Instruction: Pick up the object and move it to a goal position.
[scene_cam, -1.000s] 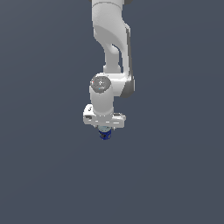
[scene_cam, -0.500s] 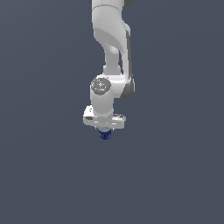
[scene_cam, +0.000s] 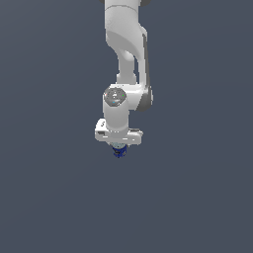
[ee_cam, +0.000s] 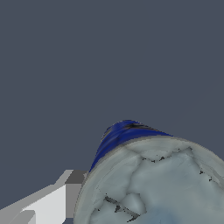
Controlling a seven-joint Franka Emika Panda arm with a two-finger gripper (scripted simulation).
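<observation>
The object (scene_cam: 118, 151) is a small dark blue can with a pale silver-grey top. In the exterior view its blue lower part and a bit of its grey top show, under the white hand. My gripper (scene_cam: 118, 148) points straight down and is shut on the can. In the wrist view the can (ee_cam: 153, 175) fills the near corner, with its grey top close to the camera and its blue side behind. One white and grey finger (ee_cam: 52, 203) sits right against the can's side. The other finger is out of frame. No goal marker shows.
A plain dark grey surface (scene_cam: 197, 197) fills both views around the arm. The white arm (scene_cam: 126, 44) rises straight up from the hand to the frame's upper edge. No other objects or edges show.
</observation>
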